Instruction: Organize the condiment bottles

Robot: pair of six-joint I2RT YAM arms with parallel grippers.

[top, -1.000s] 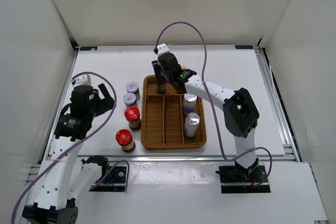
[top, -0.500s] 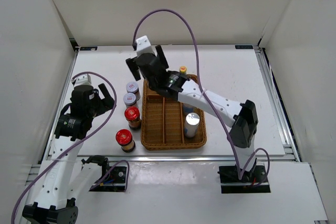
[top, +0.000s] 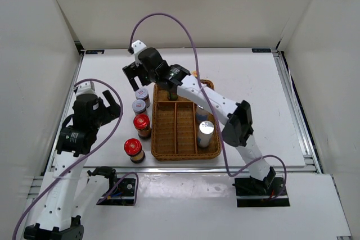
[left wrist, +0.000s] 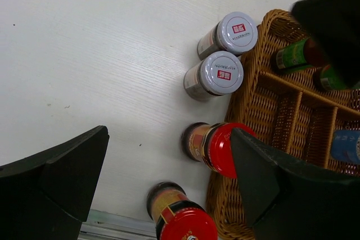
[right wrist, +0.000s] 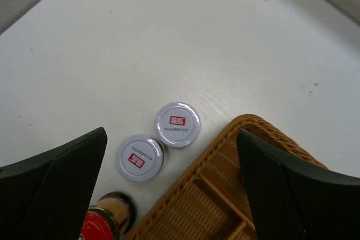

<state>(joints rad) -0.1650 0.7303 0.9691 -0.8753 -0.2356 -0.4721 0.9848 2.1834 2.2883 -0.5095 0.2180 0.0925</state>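
Two grey-lidded jars and two red-lidded brown jars stand on the table just left of the wicker tray. In the tray, a dark green bottle stands in the far left compartment and two silver-topped cylinders on the right side. My right gripper hangs open and empty above the grey lids. My left gripper is open, left of the red jars.
The tray's middle compartments hold nothing. My right arm reaches across the tray's far end and partly hides a second green bottle. The table's metal front edge runs just below the nearer red jar.
My right gripper has opened, left the green bottle standing in the tray's far left compartment, and swung left over the grey-lidded jars. The left arm has hardly moved.
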